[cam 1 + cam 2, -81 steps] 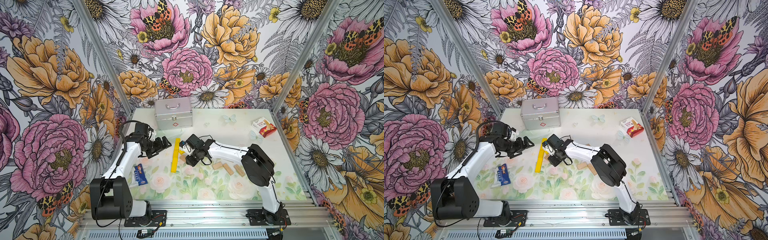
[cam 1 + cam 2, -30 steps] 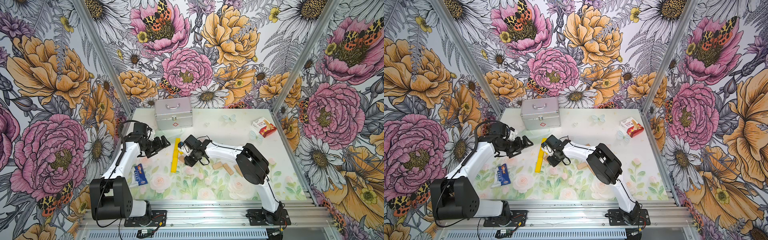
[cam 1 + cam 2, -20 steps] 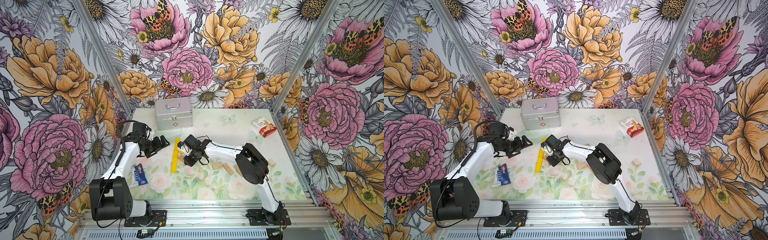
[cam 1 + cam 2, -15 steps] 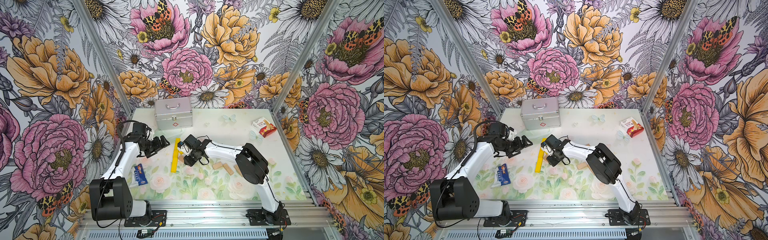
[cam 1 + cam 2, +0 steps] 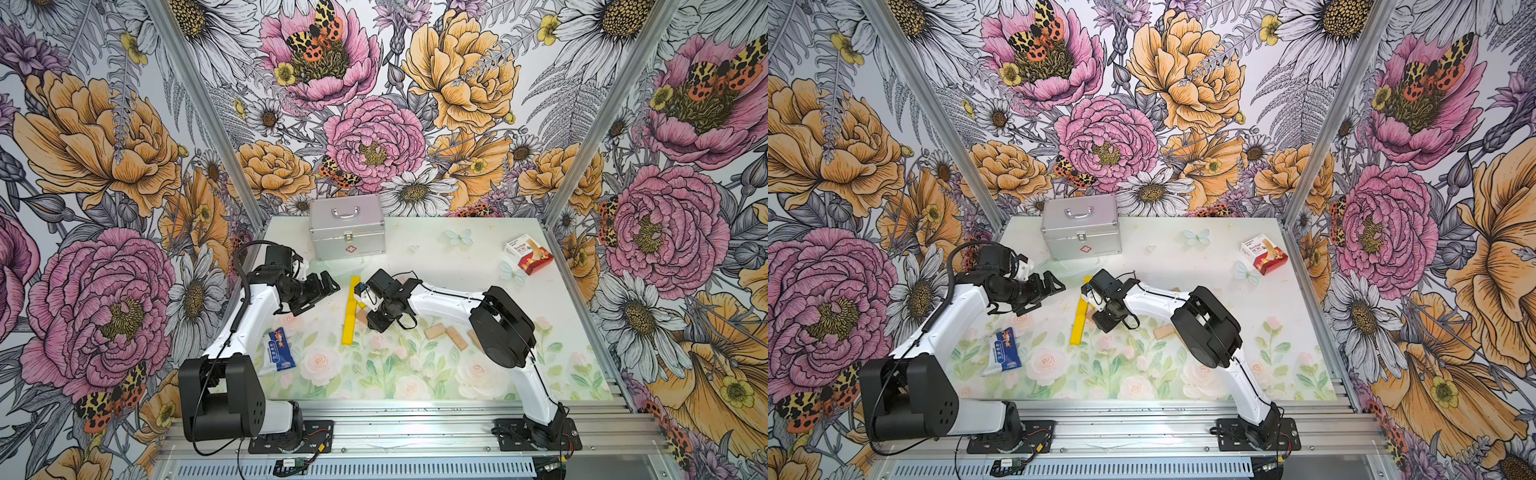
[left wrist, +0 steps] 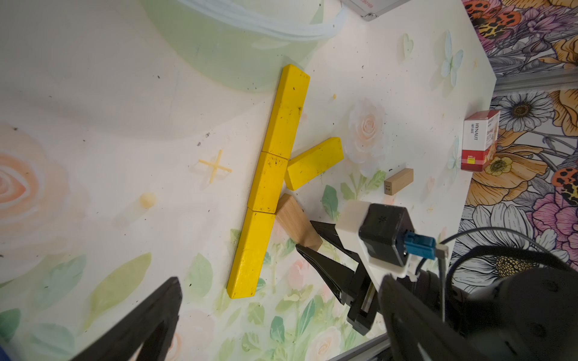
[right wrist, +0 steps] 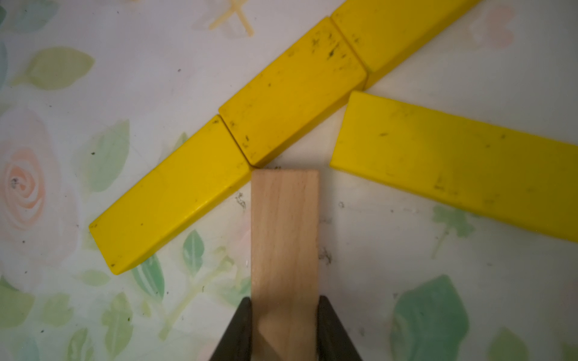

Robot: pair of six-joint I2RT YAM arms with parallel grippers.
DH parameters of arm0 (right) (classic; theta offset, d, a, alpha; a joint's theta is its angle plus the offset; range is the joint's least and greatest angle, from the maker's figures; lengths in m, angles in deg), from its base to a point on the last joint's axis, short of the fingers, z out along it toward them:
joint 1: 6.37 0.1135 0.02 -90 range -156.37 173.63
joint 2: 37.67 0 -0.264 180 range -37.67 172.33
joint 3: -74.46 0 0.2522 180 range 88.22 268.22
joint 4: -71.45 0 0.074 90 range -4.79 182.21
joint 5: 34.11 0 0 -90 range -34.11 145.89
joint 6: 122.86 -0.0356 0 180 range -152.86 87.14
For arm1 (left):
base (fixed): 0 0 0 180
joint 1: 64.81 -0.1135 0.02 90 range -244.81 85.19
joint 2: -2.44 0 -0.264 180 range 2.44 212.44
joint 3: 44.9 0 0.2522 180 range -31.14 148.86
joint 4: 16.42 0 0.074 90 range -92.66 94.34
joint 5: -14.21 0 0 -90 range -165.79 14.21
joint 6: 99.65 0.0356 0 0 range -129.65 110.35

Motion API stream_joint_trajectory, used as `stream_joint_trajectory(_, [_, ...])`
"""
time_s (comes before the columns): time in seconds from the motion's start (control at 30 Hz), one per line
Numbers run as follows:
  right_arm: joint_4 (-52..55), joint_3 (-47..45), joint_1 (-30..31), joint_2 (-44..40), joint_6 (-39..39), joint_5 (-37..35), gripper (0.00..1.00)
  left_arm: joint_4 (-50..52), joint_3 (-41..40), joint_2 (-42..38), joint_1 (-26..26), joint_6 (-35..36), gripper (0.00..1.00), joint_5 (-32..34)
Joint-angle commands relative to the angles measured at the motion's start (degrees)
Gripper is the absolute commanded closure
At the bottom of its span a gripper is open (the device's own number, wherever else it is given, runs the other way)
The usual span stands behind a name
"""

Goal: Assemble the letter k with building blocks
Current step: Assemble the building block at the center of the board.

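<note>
The letter k lies left of the table's middle. Its stem (image 5: 350,309) is three yellow building blocks laid end to end (image 6: 269,181). One yellow arm (image 6: 314,163) slants off the middle block (image 7: 294,103). My right gripper (image 7: 283,328) is shut on a pale wood block (image 7: 284,237). That block lies flat, its far end touching the stem at the lower joint (image 6: 295,223). My left gripper (image 5: 322,286) hangs open left of the stem with nothing in it; in its wrist view its dark fingers (image 6: 156,312) frame the stem's near end.
Loose pale wood blocks (image 5: 435,331) lie right of the right gripper; another (image 6: 398,181) lies farther back. A silver case (image 5: 347,230) stands at the back, a red-and-white carton (image 5: 528,254) back right, and a blue-white sachet (image 5: 278,349) front left.
The right arm's elbow has swung a little to the left, with the gripper staying at the stem. The left arm has barely moved.
</note>
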Motion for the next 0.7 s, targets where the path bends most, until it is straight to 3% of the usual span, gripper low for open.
stream_joint_trajectory(0.0, [-0.3, 1.6, -0.4, 1.8, -0.3, -0.3, 1.00, -1.1, 0.1, -1.1, -0.8, 0.3, 0.01, -1.1])
stream_joint_trajectory(0.67, [-0.3, 1.3, -0.8, 1.6, -0.3, -0.7, 1.00, -1.1, -0.1, -1.3, -0.7, 0.3, 0.01, -1.3])
